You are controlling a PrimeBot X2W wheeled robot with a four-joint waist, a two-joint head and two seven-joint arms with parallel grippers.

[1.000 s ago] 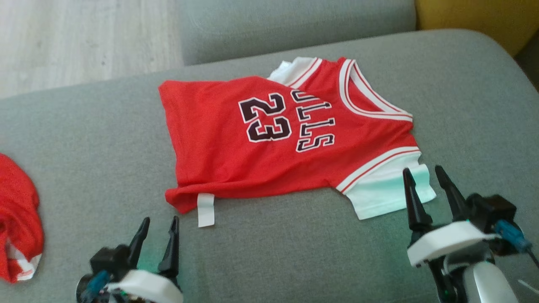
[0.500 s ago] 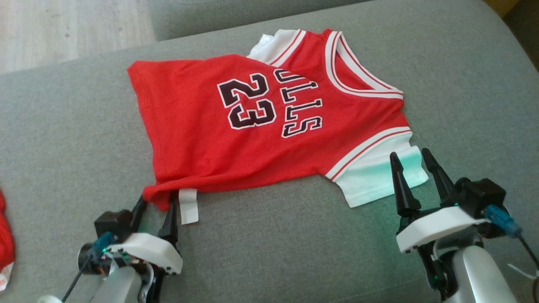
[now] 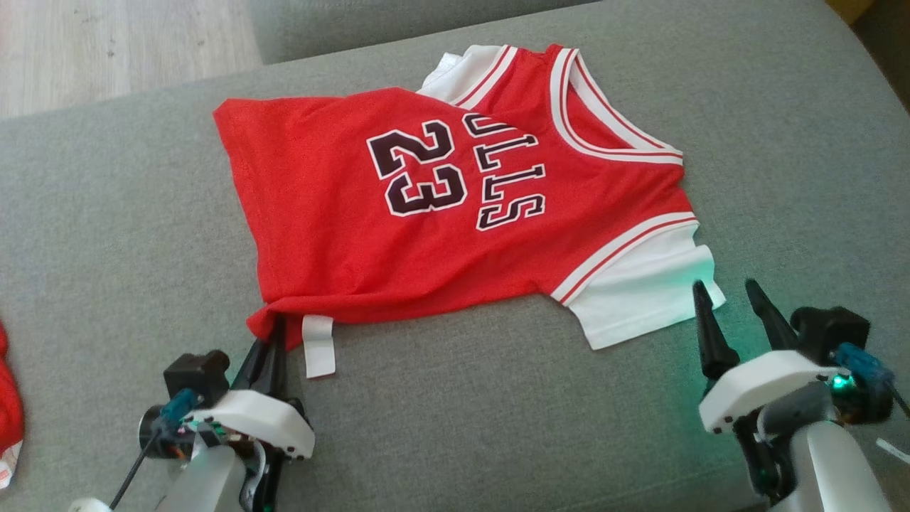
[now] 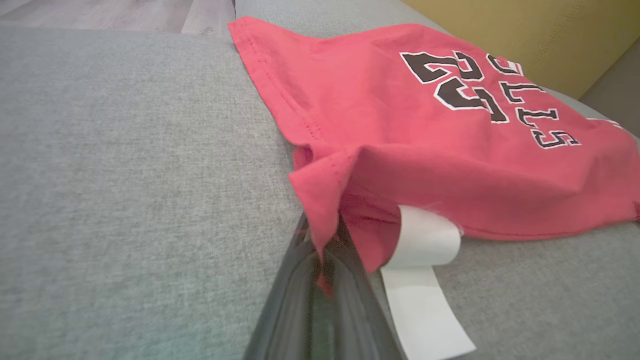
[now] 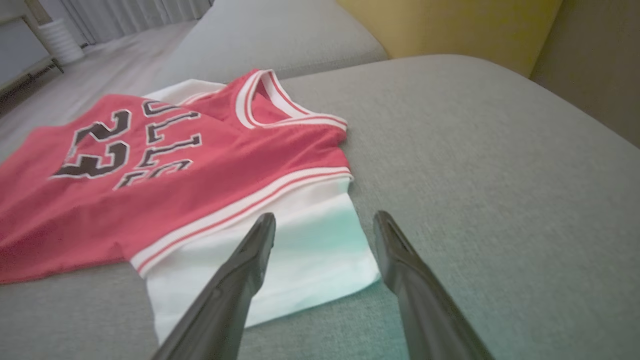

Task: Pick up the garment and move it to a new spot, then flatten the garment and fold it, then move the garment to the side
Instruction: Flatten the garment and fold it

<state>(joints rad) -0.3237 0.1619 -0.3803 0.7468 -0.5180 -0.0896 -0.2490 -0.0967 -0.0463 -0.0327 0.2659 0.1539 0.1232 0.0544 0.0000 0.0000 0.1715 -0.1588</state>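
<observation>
Grey sofa cushion (image 3: 498, 427) carries everything, w/ pale wood floor (image 3: 106, 50) at upper left of the head view. Red no. 23 garment (image 3: 426, 213) lies spread across centre frame, neck toward upper right, hem toward the left, mostly flat but rumpled at its lower-left corner. Left pincer (image 3: 270, 340), lower left, is pinched tight on that corner; its wrist view shows red cloth squeezed btwn the fingers, w/ the white label (image 3: 318, 346) hanging just beside them, not caught. Right pincer (image 3: 726, 295), lower right, is spread wide, tips at the edge of the white sleeve (image 3: 640, 299), holding nothing. Pick-up grip looks half set, so the job now is the right side: slide fwd till the sleeve edge sits well btwn the fingers, low to the cushion so both layers go in, then close. Left bite looks shallow, only a small fold, so lift both sides together & gently, cloth taut w/o tugging, or it may slip. Another red cloth (image 3: 7, 405) sits at the far left edge; set down well apart from it.
</observation>
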